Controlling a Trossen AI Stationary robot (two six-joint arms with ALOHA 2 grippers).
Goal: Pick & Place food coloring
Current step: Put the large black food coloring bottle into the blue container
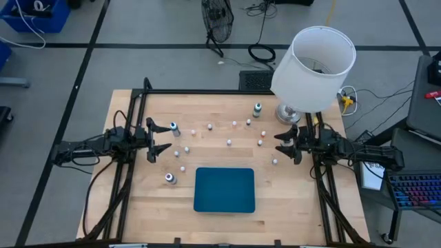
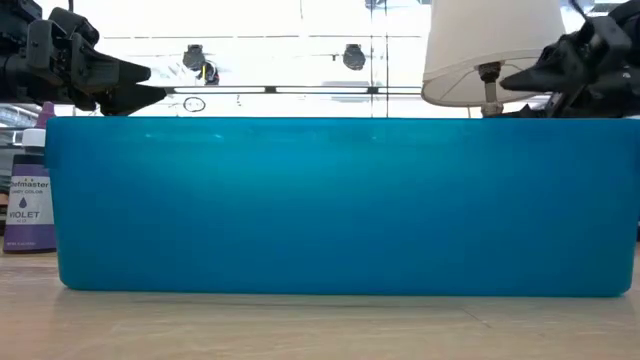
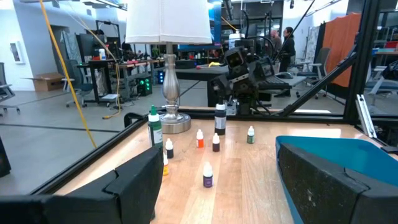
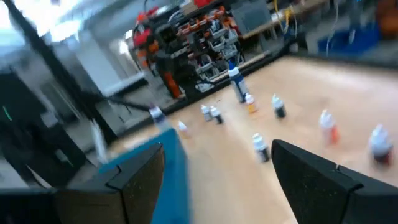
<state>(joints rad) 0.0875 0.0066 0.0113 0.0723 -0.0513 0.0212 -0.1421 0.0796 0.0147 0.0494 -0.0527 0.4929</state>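
Several tiny food coloring bottles (image 1: 229, 142) stand scattered on their bases over the middle of the wooden table. Larger ones are a grey one (image 1: 175, 127), a green-capped one (image 1: 257, 109) and one near the tray (image 1: 170, 178). My left gripper (image 1: 162, 138) hovers open at the left of the scatter, close to the grey bottle. In its wrist view (image 3: 214, 186) a violet bottle (image 3: 207, 175) stands ahead between the fingers. My right gripper (image 1: 284, 143) is open at the right of the scatter, next to a small bottle (image 1: 275, 162). Its wrist view (image 4: 217, 180) looks across several bottles (image 4: 260, 148).
A flat dark-blue tray (image 1: 224, 189) lies near the table's near edge; its wall (image 2: 340, 200) fills the low view, with a violet bottle (image 2: 28, 195) beside it. A lamp with a big white shade (image 1: 313, 69) stands at the far right corner. Dark frame rails border the table.
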